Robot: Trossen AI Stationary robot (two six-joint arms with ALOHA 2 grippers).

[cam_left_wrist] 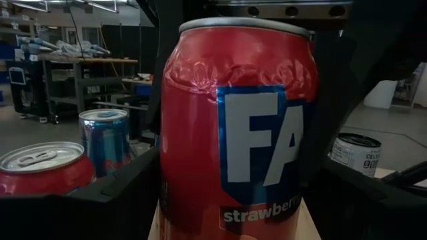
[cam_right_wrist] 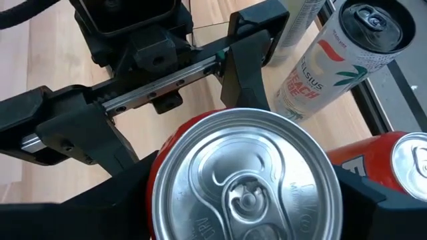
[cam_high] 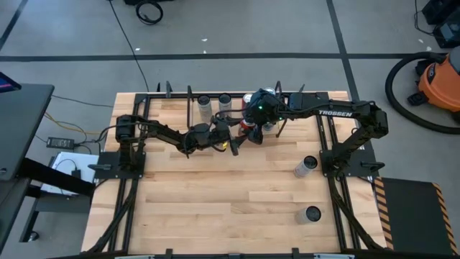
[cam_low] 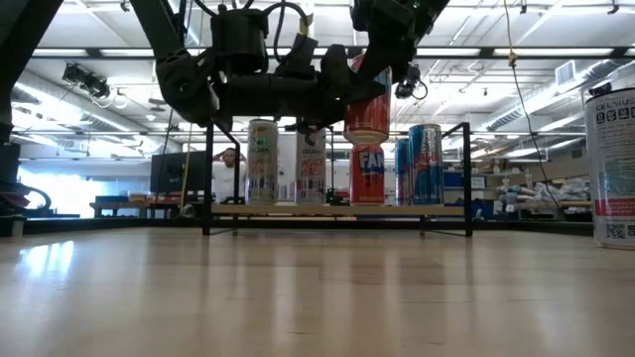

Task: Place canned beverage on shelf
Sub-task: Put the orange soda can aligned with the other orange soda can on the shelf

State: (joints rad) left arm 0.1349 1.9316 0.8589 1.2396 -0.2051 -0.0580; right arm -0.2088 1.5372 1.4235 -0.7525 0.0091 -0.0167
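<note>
A red Fanta strawberry can (cam_low: 367, 107) hangs upright in the air just in front of the shelf (cam_low: 337, 209), a black-rod rack with a wood board at the table's far edge (cam_high: 176, 102). My right gripper (cam_right_wrist: 243, 200) is shut on the can (cam_right_wrist: 243, 180) from above. My left gripper (cam_left_wrist: 233, 200) reaches in level from the table's left, open, with one finger on each side of the can's lower body (cam_left_wrist: 233, 160). Several cans stand on the shelf, among them a second red can (cam_low: 367, 177) directly behind. My right gripper pinches the can's upper sides between its two fingers (cam_left_wrist: 333, 100), pointing down. The can hangs upright, clear of table and shelf, and its wall is dented below the rim (cam_left_wrist: 200, 72). My left gripper's fingers (cam_left_wrist: 100, 193) flank the can; whether they touch it I cannot tell.
White cans (cam_low: 263, 164) and blue cans (cam_low: 425, 164) fill the shelf board. One can stands on the table at the right (cam_high: 305, 166) and another stands nearer the front (cam_high: 311, 214). The bare wooden table (cam_high: 215, 201) stretches toward the near edge.
</note>
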